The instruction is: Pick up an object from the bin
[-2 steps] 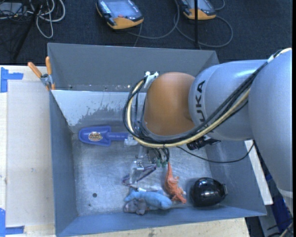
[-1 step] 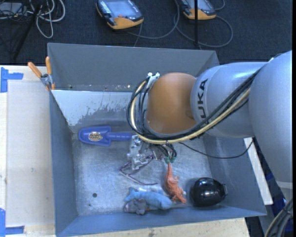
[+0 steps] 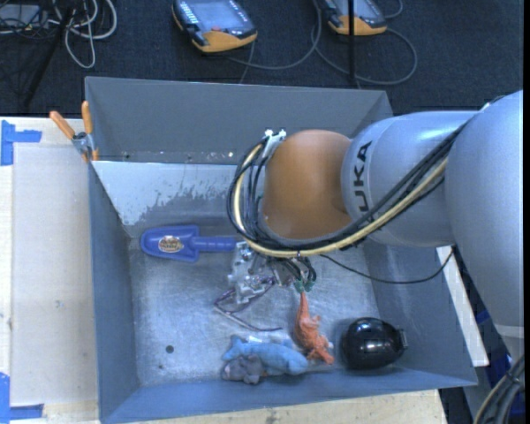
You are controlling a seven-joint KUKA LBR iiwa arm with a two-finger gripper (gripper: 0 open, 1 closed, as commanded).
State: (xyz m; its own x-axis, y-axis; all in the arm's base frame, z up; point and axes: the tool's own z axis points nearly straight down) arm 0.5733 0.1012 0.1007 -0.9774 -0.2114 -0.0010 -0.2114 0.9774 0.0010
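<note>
The gripper (image 3: 246,283) hangs low near the middle of the bin (image 3: 124,343), below the arm's orange cover (image 3: 305,184). Whether it is open or closed cannot be told, as cables and shadow crowd its tip.

Right beneath it, and a little toward its near-left side, lies a thin wiry thing (image 3: 230,304). It is dark and slight, and its kind cannot be made out. Its long axis slants from the near left up toward the gripper.

Just left of the gripper and slightly farther back lies a blue tool (image 3: 178,242). Its long axis runs left to right, with the broad end, which bears a round gold mark, pointing away from the gripper and the slim end toward it.

Nearer than the gripper and to its right is a small orange figure (image 3: 310,329), lying lengthwise near to far. Beyond that, further right, sits a black rounded thing (image 3: 369,343). A blue-grey soft lump (image 3: 263,359) lies straight toward the near wall.
</note>
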